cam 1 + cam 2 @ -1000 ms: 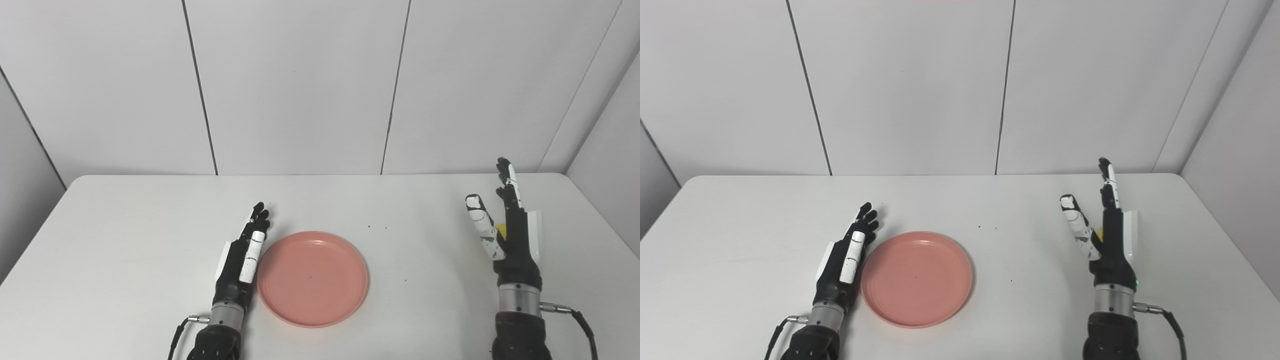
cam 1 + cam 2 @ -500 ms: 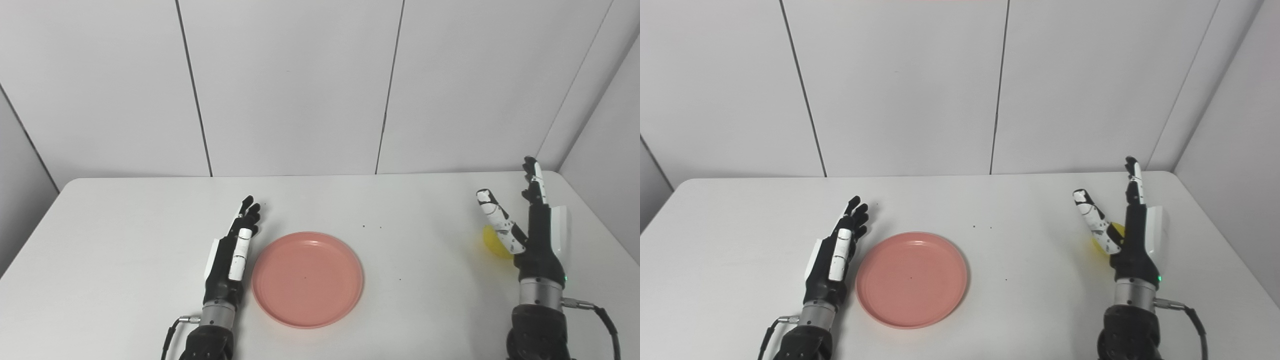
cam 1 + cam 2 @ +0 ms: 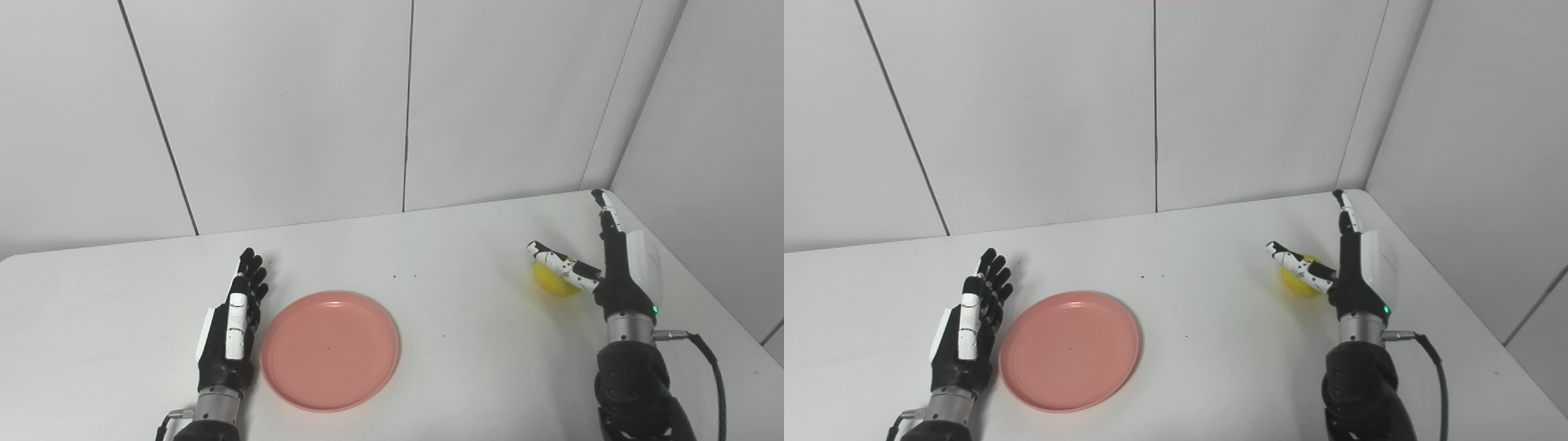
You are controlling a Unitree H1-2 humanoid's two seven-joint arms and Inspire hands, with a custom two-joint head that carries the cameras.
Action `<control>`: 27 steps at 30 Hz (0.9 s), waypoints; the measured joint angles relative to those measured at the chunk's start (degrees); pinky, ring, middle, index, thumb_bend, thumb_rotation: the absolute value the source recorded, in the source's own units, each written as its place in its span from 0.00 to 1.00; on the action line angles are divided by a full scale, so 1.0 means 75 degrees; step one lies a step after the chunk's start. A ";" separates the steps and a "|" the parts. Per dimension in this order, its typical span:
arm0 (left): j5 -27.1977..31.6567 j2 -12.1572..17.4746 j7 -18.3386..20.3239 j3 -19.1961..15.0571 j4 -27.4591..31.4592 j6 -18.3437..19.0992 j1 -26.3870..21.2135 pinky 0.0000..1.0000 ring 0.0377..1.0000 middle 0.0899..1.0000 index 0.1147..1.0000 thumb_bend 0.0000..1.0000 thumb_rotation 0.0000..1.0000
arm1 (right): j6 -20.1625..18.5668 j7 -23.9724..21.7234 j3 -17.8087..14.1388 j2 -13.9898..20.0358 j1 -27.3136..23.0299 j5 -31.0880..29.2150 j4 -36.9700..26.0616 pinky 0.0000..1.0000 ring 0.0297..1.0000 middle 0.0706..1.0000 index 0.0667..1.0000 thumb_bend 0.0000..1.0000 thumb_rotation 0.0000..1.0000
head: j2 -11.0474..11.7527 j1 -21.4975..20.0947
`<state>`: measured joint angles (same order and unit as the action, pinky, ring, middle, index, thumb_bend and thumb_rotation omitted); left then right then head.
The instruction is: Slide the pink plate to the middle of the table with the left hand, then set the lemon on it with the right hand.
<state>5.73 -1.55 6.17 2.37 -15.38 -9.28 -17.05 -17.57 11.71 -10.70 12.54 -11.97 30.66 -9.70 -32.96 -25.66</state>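
A round pink plate lies flat on the white table, left of the middle. My left hand rests open on edge just left of the plate, fingers pointing away, close to its rim. The yellow lemon sits near the table's right edge. My right hand stands open beside it, thumb reaching over the lemon's top, fingers straight up to its right. The lemon is partly hidden behind the thumb and is not held.
White wall panels close off the back and the right side. The table's rounded far right corner lies just behind my right hand. A few dark specks dot the table beyond the plate.
The camera has swung to the right, shifting the whole picture left. My right hand has moved right and lowered its thumb over the lemon, which now shows more. The left hand stays beside the plate.
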 measured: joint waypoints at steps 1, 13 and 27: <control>0.0000 0.0014 0.0007 0.0001 0.0001 0.0008 -0.0002 1.00 1.00 1.00 1.00 0.64 1.00 | -0.0077 -0.0022 0.0010 0.0024 -0.0007 0.0001 0.0054 0.81 0.89 0.91 0.90 0.80 0.40 | 0.0000 0.0000; 0.0091 0.0062 0.0181 0.0000 0.0060 0.0184 -0.0006 1.00 1.00 1.00 1.00 0.63 1.00 | -0.0781 -0.0280 0.0379 0.0282 -0.0103 0.0291 0.0577 0.74 0.86 0.90 0.89 0.90 0.31 | -0.0141 0.0059; 0.0099 0.0067 0.0195 -0.0040 0.0148 0.0319 0.0026 1.00 1.00 1.00 1.00 0.62 1.00 | -0.0891 -0.0405 0.0582 0.0374 -0.0339 0.0036 0.1562 0.76 0.86 0.89 0.88 0.89 0.21 | -0.0188 0.0035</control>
<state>6.47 -1.04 7.63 2.07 -14.27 -6.89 -16.85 -24.25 8.67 -6.34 15.35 -14.51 30.93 2.01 -34.37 -25.40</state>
